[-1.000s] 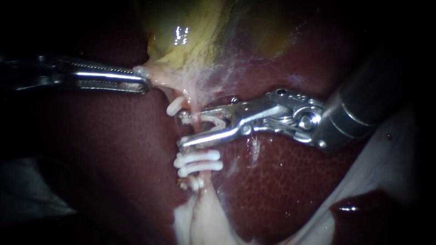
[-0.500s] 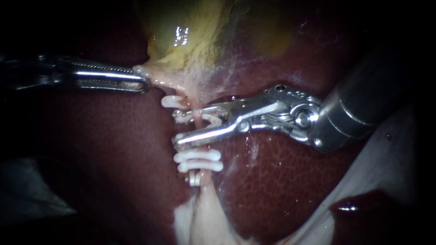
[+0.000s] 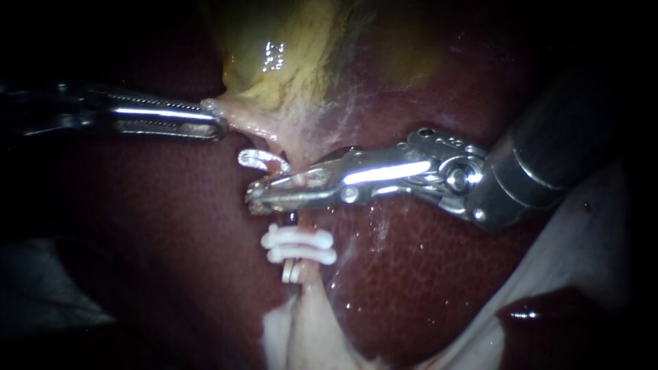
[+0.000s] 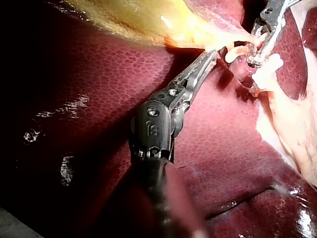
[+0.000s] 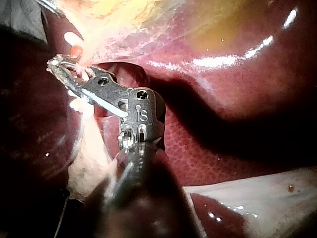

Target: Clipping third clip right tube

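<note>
Tube (image 3: 293,163) is running down from the gallbladder (image 3: 288,62) across the liver (image 3: 425,274), and the right instrument's end effector (image 3: 253,197) is pinching it. Its two jaws are lying almost pressed together across the tube from both sides, with only a sliver of pale material showing between them. Whether that sliver is clip or tissue cannot be told. In the right wrist view the same end effector (image 5: 57,64) is closing on the pale strand just under the gallbladder's yellow edge.

Just beside the jaws, on the gallbladder side, a curved white clip (image 3: 257,159) is hooking out to the left of the tube. On the far side of the jaws, two white clips (image 3: 299,247) are sitting side by side across the tube, touching each other. A smaller grey piece (image 3: 290,271) is lying just past them.

The left instrument's end effector (image 3: 218,125) is gripping the pale lower edge of the gallbladder, its jaws pressed together on that tissue and pulling it taut toward the left. The left wrist view is showing this end effector (image 4: 213,53) biting the yellowish edge, with the right instrument (image 4: 255,59) close ahead of it at the clips. Dark red liver is surrounding everything.
</note>
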`<state>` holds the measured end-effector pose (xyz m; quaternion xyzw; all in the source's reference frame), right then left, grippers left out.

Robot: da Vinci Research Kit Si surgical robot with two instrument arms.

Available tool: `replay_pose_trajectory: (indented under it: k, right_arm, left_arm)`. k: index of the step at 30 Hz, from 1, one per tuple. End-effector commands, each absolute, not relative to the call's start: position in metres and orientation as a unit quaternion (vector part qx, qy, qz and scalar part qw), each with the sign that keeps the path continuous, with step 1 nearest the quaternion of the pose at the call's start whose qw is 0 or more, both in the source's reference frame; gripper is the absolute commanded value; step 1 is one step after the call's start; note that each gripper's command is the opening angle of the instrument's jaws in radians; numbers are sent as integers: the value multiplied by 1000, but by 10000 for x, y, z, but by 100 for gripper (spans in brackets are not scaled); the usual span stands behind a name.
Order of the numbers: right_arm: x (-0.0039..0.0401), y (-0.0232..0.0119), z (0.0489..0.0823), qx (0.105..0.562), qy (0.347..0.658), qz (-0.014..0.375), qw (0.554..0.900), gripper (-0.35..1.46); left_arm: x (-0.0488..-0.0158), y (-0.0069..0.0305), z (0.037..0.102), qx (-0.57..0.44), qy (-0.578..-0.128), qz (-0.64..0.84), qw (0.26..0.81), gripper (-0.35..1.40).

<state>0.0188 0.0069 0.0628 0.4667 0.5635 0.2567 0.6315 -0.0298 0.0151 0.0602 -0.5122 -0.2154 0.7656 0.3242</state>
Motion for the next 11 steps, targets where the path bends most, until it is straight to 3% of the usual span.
replay_pose_trajectory:
  k: [1,11]
  right_arm:
    - [188,69,628,466,564,257,632,-35]
    - [189,68,630,471,563,252,631,-35]
  left_arm:
    - [-298,151,602,-512,-215,766,324,-35]
    - [-298,152,604,-512,-214,766,325,-35]
